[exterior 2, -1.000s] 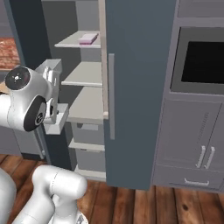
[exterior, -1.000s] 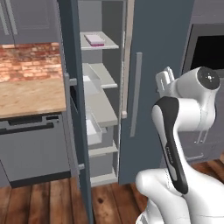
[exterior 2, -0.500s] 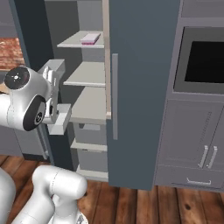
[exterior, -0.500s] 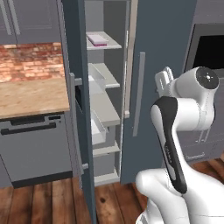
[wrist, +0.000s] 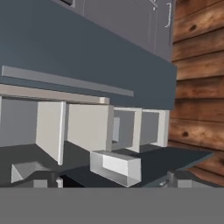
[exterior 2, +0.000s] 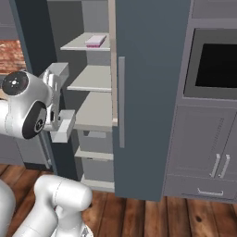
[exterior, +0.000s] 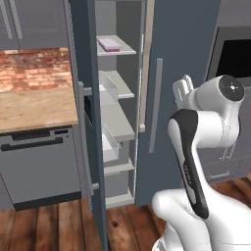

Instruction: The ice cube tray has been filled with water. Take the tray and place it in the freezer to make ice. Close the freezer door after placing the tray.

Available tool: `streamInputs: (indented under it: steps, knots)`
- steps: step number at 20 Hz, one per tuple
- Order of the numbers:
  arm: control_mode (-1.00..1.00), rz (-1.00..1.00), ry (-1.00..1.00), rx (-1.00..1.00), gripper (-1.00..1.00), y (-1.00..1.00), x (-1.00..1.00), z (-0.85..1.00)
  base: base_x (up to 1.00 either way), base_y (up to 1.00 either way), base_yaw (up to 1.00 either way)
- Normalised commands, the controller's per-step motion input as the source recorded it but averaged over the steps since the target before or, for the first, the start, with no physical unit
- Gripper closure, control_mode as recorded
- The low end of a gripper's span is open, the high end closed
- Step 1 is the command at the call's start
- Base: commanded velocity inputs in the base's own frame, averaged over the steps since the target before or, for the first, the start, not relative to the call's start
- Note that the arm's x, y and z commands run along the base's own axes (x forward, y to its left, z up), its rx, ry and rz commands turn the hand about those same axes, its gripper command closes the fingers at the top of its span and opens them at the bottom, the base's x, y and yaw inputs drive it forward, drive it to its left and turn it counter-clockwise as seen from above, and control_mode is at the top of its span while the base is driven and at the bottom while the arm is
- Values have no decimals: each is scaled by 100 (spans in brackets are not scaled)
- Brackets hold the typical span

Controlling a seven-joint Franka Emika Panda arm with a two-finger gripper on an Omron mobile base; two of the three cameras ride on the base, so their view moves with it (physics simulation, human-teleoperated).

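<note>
Ice cube tray (exterior: pixel 109 44) lies flat on the top freezer shelf (exterior: pixel 125 49), near its front edge. Freezer door (exterior: pixel 90 122) stands swung open, edge-on toward the base cameras. Neighbouring door (exterior 2: pixel 150 92) is shut. Gripper (wrist: pixel 113 183) faces the freezer (exterior 2: pixel 95 111) interior; cannot tell whether its tips are parted or closed.

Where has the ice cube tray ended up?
The ice cube tray lies on the top white shelf inside the open freezer, above the other shelves, in both base views.
</note>
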Motion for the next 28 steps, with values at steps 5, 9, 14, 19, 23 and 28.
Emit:
streamInputs:
  steps: [5,9,14,19,23,28]
  knots:
    - [-100,1,-3,-11,-100,64,-12,-2,0,0,0]
    - [-100,8,0,-15,-100,63,-26,-5,0,0,0]
    - [-100,12,2,-26,-100,49,-10,-12,0,0,0]
    - [-100,11,5,-34,-100,39,-8,-13,0,0,0]
    - [-100,8,14,-36,-100,39,-2,-15,0,0,0]
    - [-100,11,26,-40,-100,55,0,-17,0,0,0]
